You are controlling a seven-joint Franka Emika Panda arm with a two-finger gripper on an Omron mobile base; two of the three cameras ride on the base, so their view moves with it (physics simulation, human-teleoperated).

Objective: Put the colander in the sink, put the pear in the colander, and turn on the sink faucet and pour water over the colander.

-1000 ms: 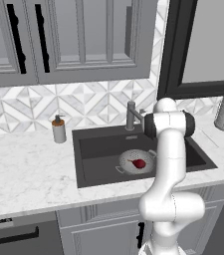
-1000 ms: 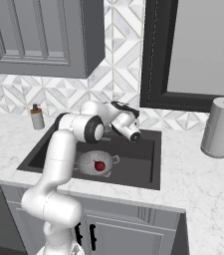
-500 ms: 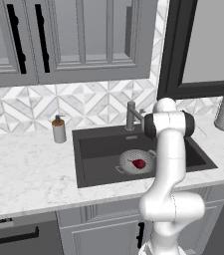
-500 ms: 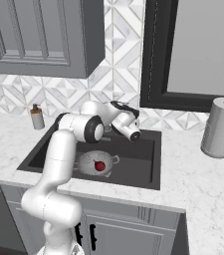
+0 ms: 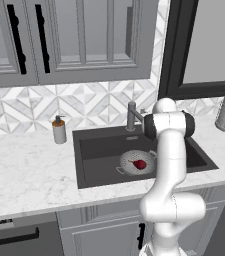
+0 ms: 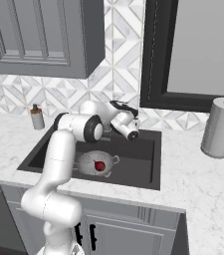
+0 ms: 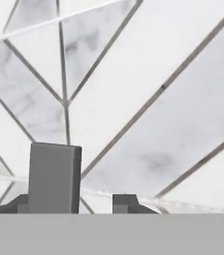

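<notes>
The silvery colander [image 5: 130,161] stands in the dark sink [image 5: 99,150], and the small dark red pear [image 5: 140,164] lies inside it. From the right, the colander [image 6: 91,162] holds the pear [image 6: 99,166] in the sink [image 6: 138,167]. The grey faucet [image 5: 131,116] rises at the sink's back rim, and my forearm reaches in right beside it. My gripper [image 6: 120,105] is up at the backsplash behind the sink. In the hand view my gripper [image 7: 73,204] is open close to the tiles, and a grey block [image 7: 55,177] stands between its fingertips.
A soap pump bottle [image 5: 59,131] stands on the marble left of the sink. A paper towel roll [image 6: 219,127] stands on the counter at the right. A dark window frame [image 6: 151,55] and grey wall cabinets [image 5: 79,40] rise above the backsplash.
</notes>
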